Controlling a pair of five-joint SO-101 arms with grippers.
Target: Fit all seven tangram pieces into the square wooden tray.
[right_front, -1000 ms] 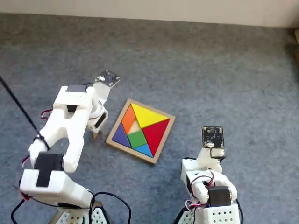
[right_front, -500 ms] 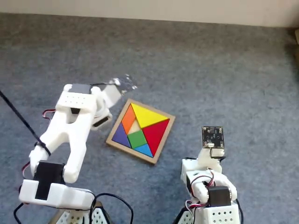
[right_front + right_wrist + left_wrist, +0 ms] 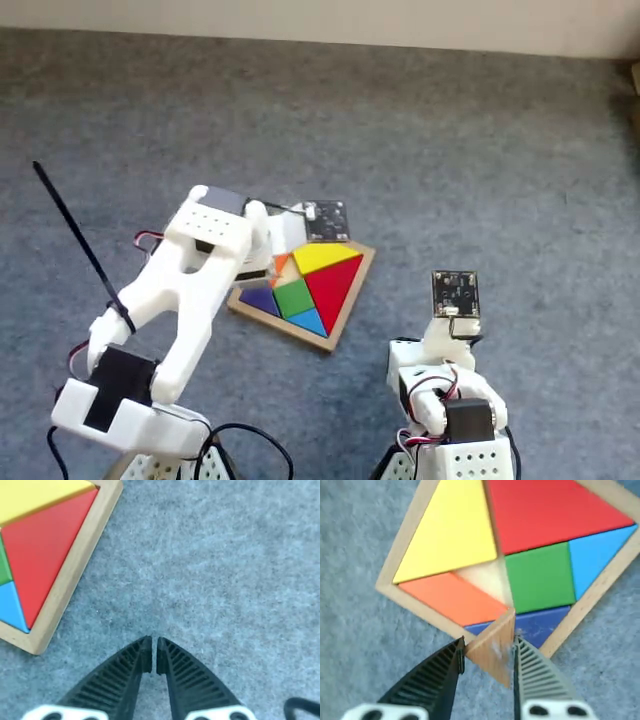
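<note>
At tray (image 3: pixel 403 545) rim — left wrist view: left fingers (image 3: pixel 432 677) clamp wooden triangle (image 3: pixel 492 647) | right fingers (image 3: pixel 125 672) together

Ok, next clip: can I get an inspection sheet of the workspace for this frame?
Surface: grey carpet-like mat.
Job's things: square wooden tray holds yellow triangle, red triangle, green square, light blue triangle, orange piece and dark blue piece; triangular gap in the middle; plain wooden triangle held over the tray's rim.
Clutter: nothing seen.
Grippers: left gripper fingers shut on the wooden triangle; right gripper shut, over the mat beside the tray.
Cables: black cable by the arm bases; red wires on the left arm.
Surroundings: pale strip along the far edge.
</note>
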